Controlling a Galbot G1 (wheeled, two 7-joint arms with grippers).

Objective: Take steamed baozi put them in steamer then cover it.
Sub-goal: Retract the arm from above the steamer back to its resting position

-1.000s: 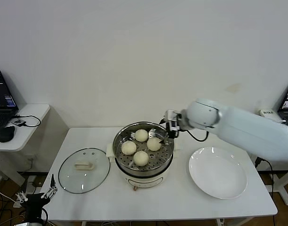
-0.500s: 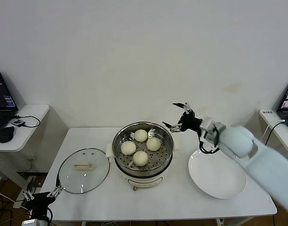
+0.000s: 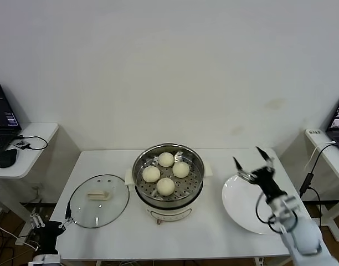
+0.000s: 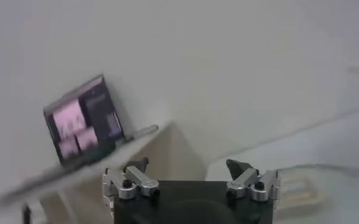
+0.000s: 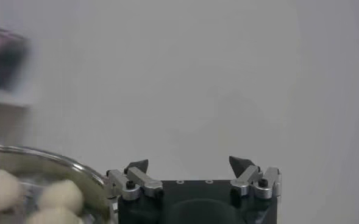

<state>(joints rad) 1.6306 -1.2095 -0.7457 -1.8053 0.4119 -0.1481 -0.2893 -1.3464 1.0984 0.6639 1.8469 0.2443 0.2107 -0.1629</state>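
All four baozi [image 3: 165, 172] sit in the steamer [image 3: 168, 177]. The cover [image 3: 98, 200] (glass, likely heavy and slippery) lies beside it; grip its bar handle. Right gripper [image 3: 252, 163] is spread empty over the plate [image 3: 252, 213]; left gripper [image 3: 51, 226] is spread too.

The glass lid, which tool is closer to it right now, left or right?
Left. The left tool sits just off the table's front-left edge, right beside the lid. The right tool is open above the plate, on the far side of the steamer.
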